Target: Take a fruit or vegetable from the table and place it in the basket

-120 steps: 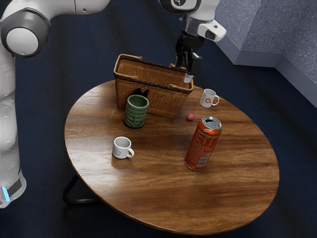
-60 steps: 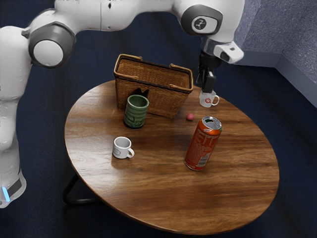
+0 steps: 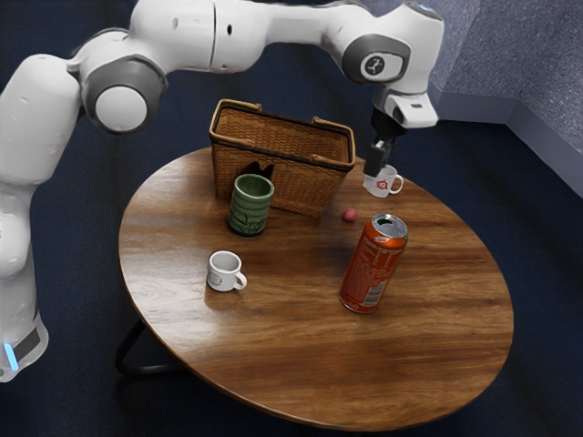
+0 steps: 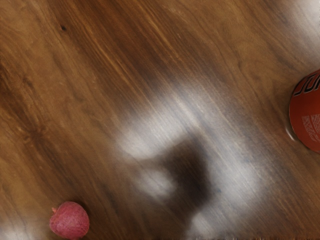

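With twelve o'clock on the round wooden table at the exterior view's top, the radish lies on the wood toward one o'clock, near the wicker basket but outside it. The basket stands upright between eleven and twelve, by the rim. My gripper hangs above, on the radish's one o'clock side, overlapping the white mug with red print in that view; I cannot tell whether it is open or closed. The orange-red can stands at two, the green ribbed cup at eleven, and the other white mug at nine. The wrist view shows the radish's stubby stem and the can well apart from it.
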Tool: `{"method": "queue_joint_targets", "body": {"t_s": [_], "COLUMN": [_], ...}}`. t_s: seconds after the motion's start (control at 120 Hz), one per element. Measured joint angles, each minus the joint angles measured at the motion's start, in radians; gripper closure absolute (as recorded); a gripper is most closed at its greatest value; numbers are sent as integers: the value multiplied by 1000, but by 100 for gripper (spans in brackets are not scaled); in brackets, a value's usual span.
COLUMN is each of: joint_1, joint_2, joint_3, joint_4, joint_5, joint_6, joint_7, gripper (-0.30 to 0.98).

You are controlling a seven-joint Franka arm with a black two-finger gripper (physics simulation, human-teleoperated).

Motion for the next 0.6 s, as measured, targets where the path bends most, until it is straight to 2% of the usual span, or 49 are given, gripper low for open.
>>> {"method": "queue_joint_targets", "body": {"t_s": [0.258,0.6], "joint_1": [18,104], "joint_2": [22,77], "joint_3": [-2,-1], "joint_4": [-2,2], "joint_5": [-10,-26], "joint_6": [15,21], "joint_7": [130,235], "gripper": [0,0]}}
